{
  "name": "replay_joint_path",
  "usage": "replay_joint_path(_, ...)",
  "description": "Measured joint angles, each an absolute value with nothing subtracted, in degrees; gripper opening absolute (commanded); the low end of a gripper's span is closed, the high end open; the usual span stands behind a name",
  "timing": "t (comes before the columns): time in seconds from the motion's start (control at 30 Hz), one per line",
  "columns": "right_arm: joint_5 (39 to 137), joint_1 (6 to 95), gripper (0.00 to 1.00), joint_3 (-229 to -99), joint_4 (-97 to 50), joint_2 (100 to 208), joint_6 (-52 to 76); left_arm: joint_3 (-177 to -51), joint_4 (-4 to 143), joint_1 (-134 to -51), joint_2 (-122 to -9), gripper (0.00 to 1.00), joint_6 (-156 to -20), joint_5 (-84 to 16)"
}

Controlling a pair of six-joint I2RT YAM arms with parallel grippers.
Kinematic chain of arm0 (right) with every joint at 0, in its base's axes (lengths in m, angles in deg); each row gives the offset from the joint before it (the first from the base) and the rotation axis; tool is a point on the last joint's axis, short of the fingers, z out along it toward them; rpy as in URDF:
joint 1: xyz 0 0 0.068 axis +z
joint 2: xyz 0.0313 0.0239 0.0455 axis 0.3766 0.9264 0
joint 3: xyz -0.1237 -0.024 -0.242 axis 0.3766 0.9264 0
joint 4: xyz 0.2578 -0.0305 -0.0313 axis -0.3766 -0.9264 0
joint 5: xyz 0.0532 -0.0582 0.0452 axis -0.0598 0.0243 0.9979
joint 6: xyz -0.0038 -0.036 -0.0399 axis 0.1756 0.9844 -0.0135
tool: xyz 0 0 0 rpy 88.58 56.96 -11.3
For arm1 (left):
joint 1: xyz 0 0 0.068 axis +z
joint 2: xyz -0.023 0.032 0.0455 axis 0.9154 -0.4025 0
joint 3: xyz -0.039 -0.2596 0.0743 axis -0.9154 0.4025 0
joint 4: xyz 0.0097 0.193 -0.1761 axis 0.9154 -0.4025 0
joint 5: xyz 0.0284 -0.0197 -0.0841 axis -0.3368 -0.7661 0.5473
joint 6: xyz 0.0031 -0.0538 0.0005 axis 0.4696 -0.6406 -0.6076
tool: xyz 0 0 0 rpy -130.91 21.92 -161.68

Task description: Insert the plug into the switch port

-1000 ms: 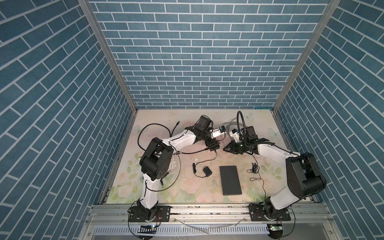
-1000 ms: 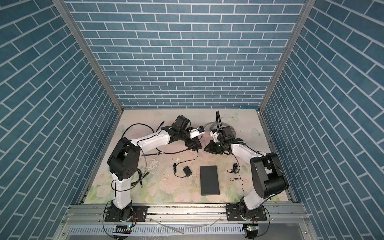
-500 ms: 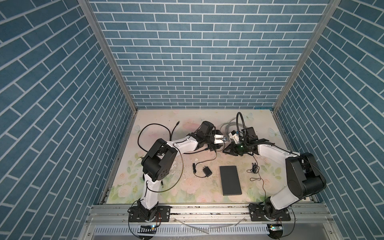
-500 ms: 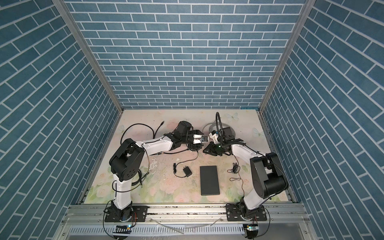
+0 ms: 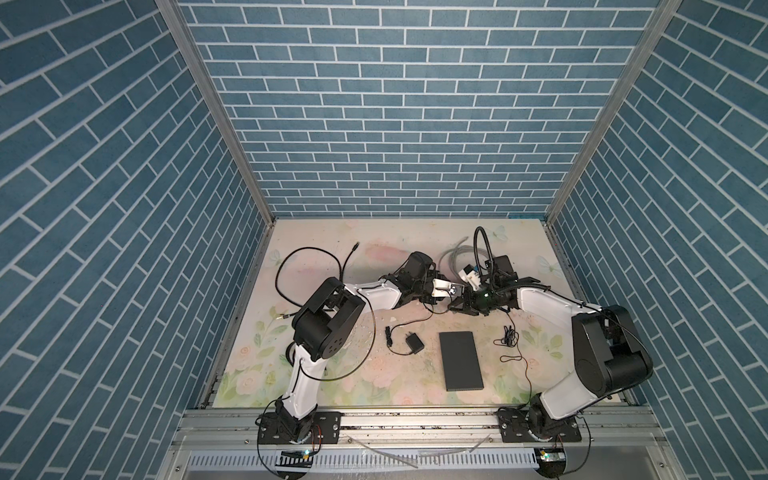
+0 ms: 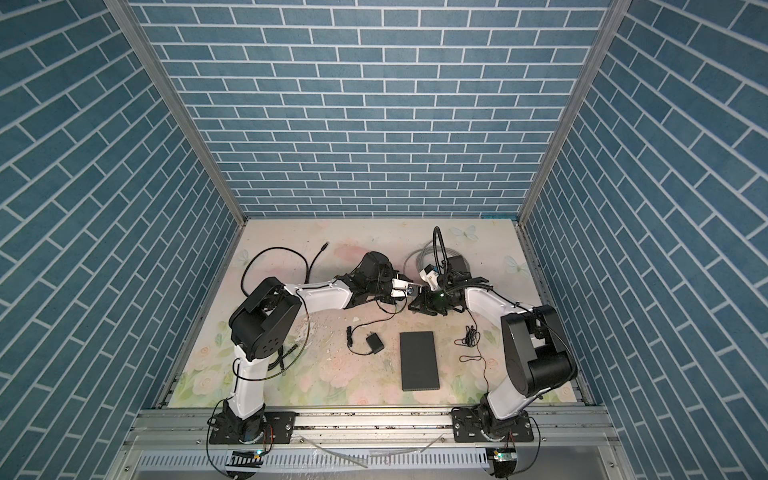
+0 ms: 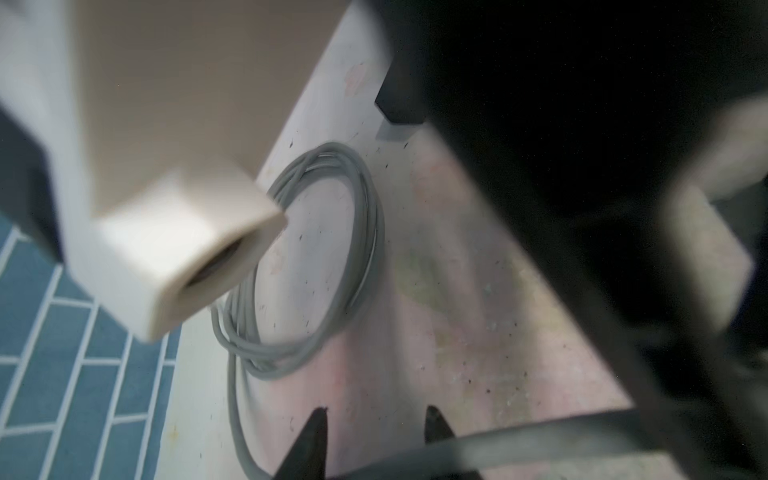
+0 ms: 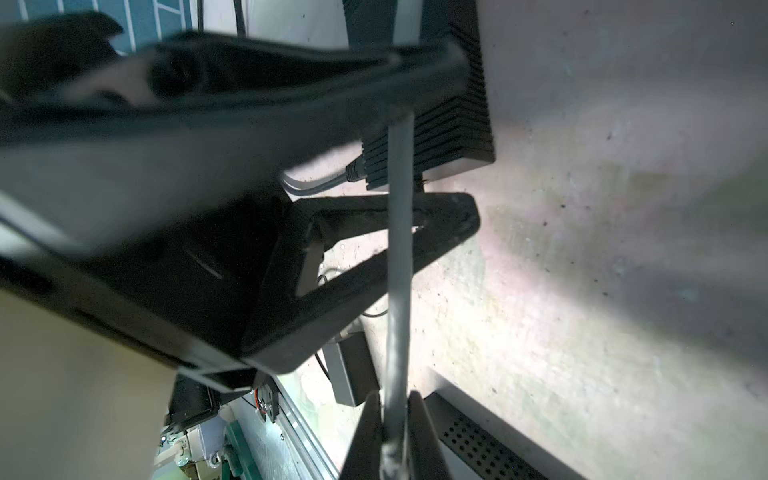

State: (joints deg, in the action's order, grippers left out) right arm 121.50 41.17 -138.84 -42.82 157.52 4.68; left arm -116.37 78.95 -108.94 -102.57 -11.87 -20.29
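Plug: it cannot be made out in any view. Its gray cable is the part that shows. In the right wrist view the cable comes straight out from between the fingers of the right gripper, which are closed tight on it. Further along it crosses in front of one finger of the left gripper and disappears behind a blurred black arm part.

Left gripper: in the left wrist view its two tips stand partly apart, with bare table between them. A blurred gray length crosses close to their base. Whether it touches them cannot be told.

In both top views the two grippers face each other, tips near, over the back middle of the table.

Switch: a flat black slab lying toward the front rail, well apart from both grippers.

Coil: loops of gray cable lie on the table behind the grippers, near a ribbed black box.

Power adapter: it lies with its thin black lead just to the left of the switch.
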Motion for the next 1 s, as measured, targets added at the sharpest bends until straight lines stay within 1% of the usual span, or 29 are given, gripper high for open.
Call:
replay_joint_path(0.07, 121.7, 40.4, 0.1, -138.6, -42.8, 157.4, 4.6, -116.3, 79.4, -109.3, -103.0, 0.29, -11.6, -20.6)
replay_joint_path(0.1, 121.6, 40.1, 0.13, -138.2, -42.7, 157.2, 4.6, -116.3, 79.7, -109.4, -103.3, 0.25, -11.6, -20.7)
replay_joint_path(0.17, 121.5, 39.5, 0.19, -137.6, -42.5, 156.6, 4.2, -116.3, 79.8, -109.7, -103.7, 0.22, -11.3, -20.6)
replay_joint_path(0.3, 120.3, 37.4, 0.4, -135.9, -42.1, 152.9, 2.8, -116.3, 80.0, -110.1, -104.4, 0.19, -11.3, -20.0)
replay_joint_path(0.37, 119.4, 36.1, 0.43, -134.8, -42.2, 149.8, 1.9, -116.3, 80.1, -110.2, -104.4, 0.19, -11.4, -19.8)
replay_joint_path(0.53, 117.5, 33.2, 0.43, -132.2, -43.2, 142.5, 1.0, -116.7, 80.5, -110.2, -104.4, 0.18, -12.8, -19.4)
replay_joint_path(0.7, 117.0, 31.4, 0.37, -129.8, -43.1, 139.8, -0.4, -117.3, 79.1, -110.4, -105.1, 0.17, -12.9, -18.9)
replay_joint_path(0.83, 116.6, 31.3, 0.33, -128.6, -43.3, 137.5, -0.6, -118.0, 77.0, -110.4, -105.3, 0.17, -12.9, -18.3)
replay_joint_path(1.0, 116.0, 32.1, 0.32, -125.0, -39.5, 131.7, 1.4, -119.9, 74.1, -110.3, -105.3, 0.17, -13.3, -16.7)
